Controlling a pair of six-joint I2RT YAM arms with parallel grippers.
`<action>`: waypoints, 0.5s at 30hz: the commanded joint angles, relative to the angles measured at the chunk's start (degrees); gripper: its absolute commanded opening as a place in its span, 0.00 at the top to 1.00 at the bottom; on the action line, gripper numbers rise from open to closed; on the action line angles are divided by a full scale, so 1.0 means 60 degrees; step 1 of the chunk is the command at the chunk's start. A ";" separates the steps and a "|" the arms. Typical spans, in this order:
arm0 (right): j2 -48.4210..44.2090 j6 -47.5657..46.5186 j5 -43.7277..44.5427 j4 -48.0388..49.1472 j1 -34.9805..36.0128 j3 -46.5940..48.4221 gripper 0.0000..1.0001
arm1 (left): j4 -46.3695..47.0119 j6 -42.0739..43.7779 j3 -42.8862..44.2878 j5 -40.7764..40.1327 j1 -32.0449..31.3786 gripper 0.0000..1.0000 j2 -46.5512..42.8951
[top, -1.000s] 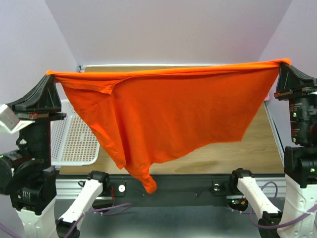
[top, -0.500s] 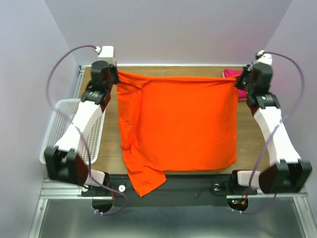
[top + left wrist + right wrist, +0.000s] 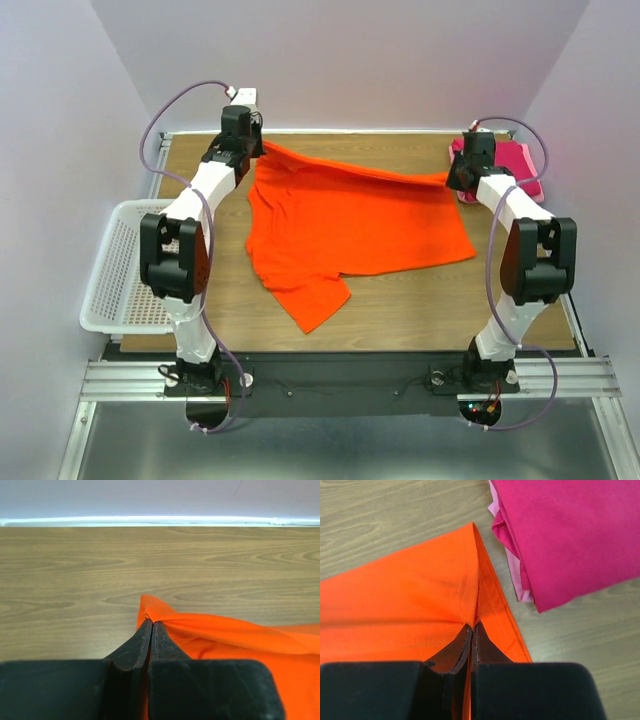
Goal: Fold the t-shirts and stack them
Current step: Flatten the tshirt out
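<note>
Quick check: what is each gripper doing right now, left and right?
Left gripper: shut on a corner of the orange t-shirt.
Right gripper: shut on another corner of the orange t-shirt, beside the folded magenta t-shirt.

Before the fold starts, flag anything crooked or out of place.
The orange shirt lies askew: its far edge slants between the left gripper and right gripper, and a rumpled flap points toward the near edge.
</note>
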 commanded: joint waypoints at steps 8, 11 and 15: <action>0.0891 -0.0277 0.0282 0.0588 -0.0031 0.1351 0.99 | -0.1406 -0.1681 0.1198 0.0107 0.0028 1.00 0.0540; 0.1008 -0.0321 0.0312 0.0588 -0.0031 0.1660 0.99 | -0.1509 -0.2281 0.0906 0.0005 0.0042 1.00 0.0218; 0.1169 -0.0335 0.0399 0.0588 -0.0046 0.2099 1.00 | -0.1612 -0.3086 0.0452 -0.0201 0.0101 1.00 -0.0323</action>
